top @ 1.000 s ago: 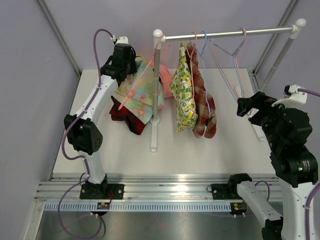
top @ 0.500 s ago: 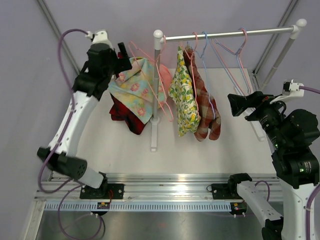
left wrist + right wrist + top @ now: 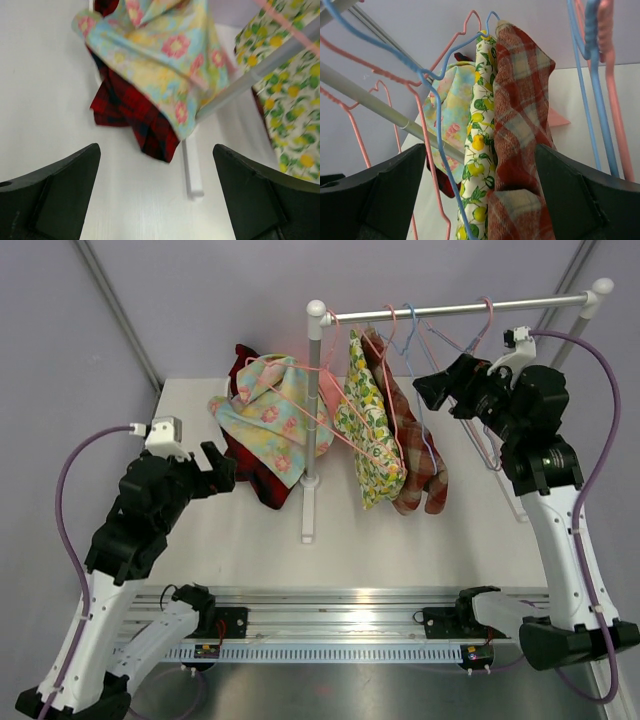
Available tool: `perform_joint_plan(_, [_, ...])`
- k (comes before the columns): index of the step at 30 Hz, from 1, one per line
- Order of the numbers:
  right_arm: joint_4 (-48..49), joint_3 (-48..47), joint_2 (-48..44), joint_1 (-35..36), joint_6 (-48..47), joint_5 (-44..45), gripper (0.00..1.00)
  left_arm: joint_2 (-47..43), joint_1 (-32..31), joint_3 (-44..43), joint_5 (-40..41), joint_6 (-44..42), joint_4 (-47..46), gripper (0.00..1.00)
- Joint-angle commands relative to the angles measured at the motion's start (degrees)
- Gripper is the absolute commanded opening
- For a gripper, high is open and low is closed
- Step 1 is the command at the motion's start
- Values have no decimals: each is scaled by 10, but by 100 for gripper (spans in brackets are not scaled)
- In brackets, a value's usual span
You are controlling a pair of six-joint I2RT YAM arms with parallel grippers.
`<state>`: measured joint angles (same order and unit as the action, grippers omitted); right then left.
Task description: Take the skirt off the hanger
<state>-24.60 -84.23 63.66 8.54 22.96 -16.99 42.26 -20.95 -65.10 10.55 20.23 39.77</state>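
Skirt (image 3: pixel 268 410) of pale floral cloth sits bunched just left of the rack post (image 3: pixel 311 465) in the top view, draped over a dark red plaid cloth (image 3: pixel 262 485) on the surface (image 3: pixel 220 540). A pink hanger wire crosses it. The left tool (image 3: pixel 218 462) hovers beside the plaid cloth, fingers spread, holding nothing. The right tool (image 3: pixel 425 390) is raised under the rail (image 3: pixel 460 308), near a lemon-print garment (image 3: pixel 365 430) and a checked one (image 3: pixel 410 455).

Left wrist view: the tool (image 3: pixel 156 150) gapes wide and empty, and the skirt (image 3: pixel 165 55) lies ahead over the plaid cloth (image 3: pixel 132 115).

Right wrist view: the tool (image 3: pixel 480 150) is wide apart and grips nothing. The lemon-print garment (image 3: pixel 480 125) and the checked one (image 3: pixel 520 100) hang ahead, with the skirt (image 3: pixel 447 115) beyond.
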Motion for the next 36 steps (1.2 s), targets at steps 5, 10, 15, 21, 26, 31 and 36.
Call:
perform_joint_plan(5, [75, -44, 52, 21, 23, -24, 91, -139, -1, 113, 5, 2, 59, 99])
perform_joint_plan(10, [75, -45, 83, 53, 15, -7, 69, -169, -1, 139, 13, 8, 55, 99])
perform_joint_plan(15, [76, -45, 90, 56, 18, 13, 2, -150, -1, 154, 6, 3, 43, 99])
perform_joint_plan(21, [45, -81, 62, 57, -4, 56, 0, -143, -1, 156, 0, -1, 40, 99])
perform_joint_plan(26, [-35, -164, 57, 56, -38, 92, 0, -141, -1, 132, -10, -9, 36, 99])
perform_joint_plan(31, [-86, -190, 10, 56, -48, 113, 0, -81, -3, 26, -68, -1, 21, 99])
perform_joint_plan(36, [-113, -165, -44, 56, -47, 126, 0, 44, -105, -132, -48, -5, 30, 94])
